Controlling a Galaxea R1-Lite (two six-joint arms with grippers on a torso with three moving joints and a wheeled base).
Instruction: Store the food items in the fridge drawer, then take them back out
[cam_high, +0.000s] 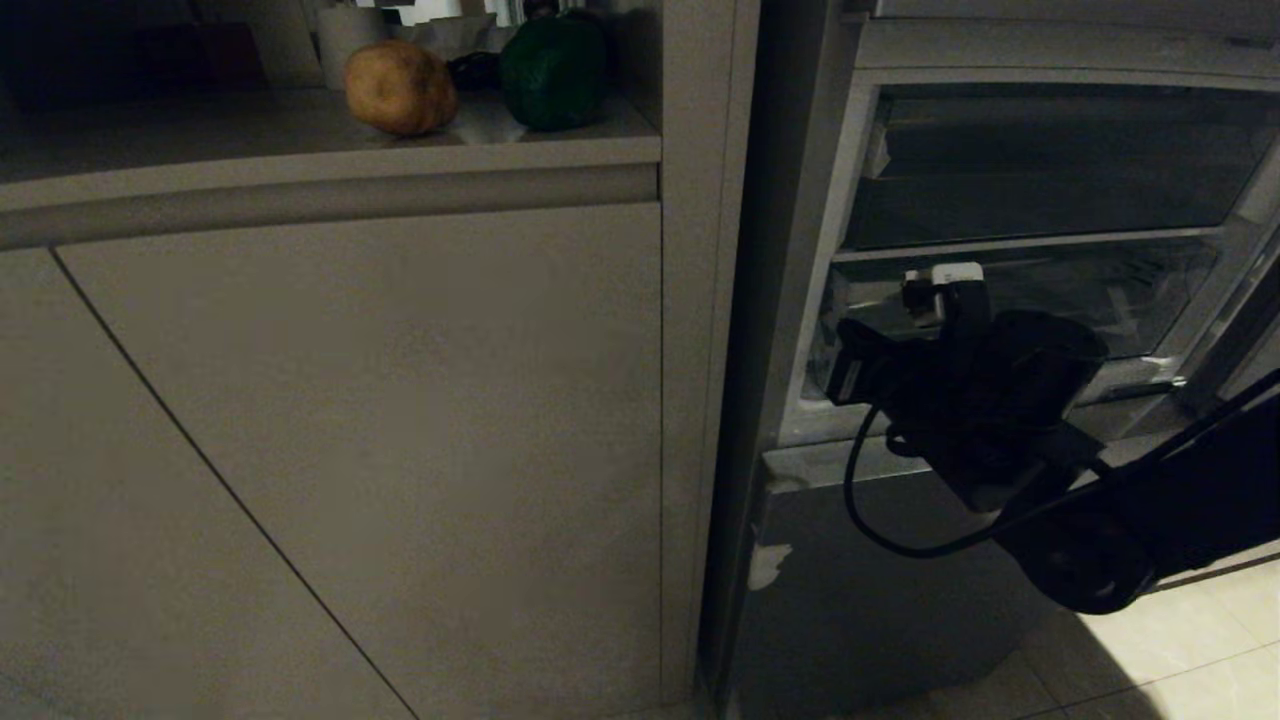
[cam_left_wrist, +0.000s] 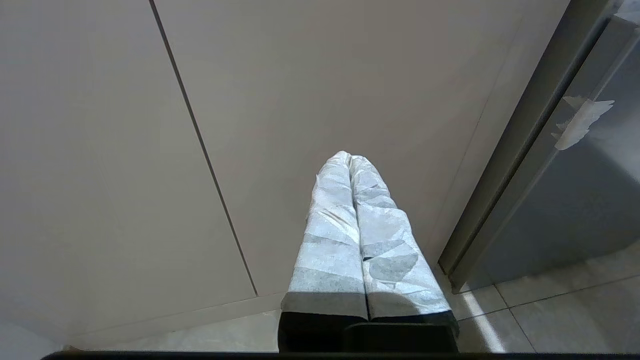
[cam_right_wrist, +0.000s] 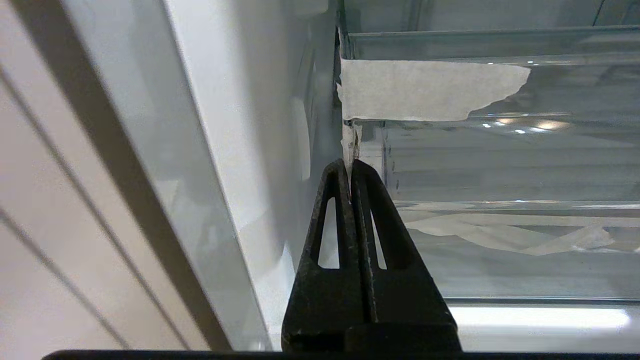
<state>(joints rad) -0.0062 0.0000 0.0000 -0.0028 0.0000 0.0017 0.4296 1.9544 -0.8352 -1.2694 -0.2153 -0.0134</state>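
- Black right gripper (cam_right_wrist: 350, 167) reaching into the open fridge, wrist camera housing and looped cable (cam_high: 870, 500) hanging below the forearm.
- Fingers (cam_right_wrist: 372, 210) pressed flat together, nothing clamped between them; tips up against the left corner of the clear fridge drawer (cam_right_wrist: 500, 165), right at a torn whitish tape scrap (cam_right_wrist: 425, 90) stuck on that corner. Actual contact with the plastic not determinable.
- Left gripper (cam_left_wrist: 350, 160) parked low, well left of the fridge drawer, facing the beige cabinet door (cam_left_wrist: 325, 75); paper-wrapped fingers (cam_left_wrist: 330, 235) closed tip to tip, holding nothing.
- Clear shelf (cam_high: 1030, 242) lying above the fridge drawer, inside the pale fridge frame (cam_high: 830, 250).
- Grey lower panel (cam_high: 850, 600) below the fridge drawer, one tape scrap (cam_high: 768, 563) on its upper left corner; same panel seen from the left wrist view.
- Potato (cam_high: 400, 88) resting on the counter (cam_high: 200, 140), up and far to the left of the fridge drawer, outside the fridge.
- Green bell pepper (cam_high: 553, 70) on the same counter, just right of the potato, not touching it.
- White paper roll (cam_high: 345, 35) standing behind the potato.
- Pale tiled floor (cam_high: 1180, 650) below and right of the fridge drawer, sunlit patch across it.
- Dim lighting over cabinet and fridge interior.
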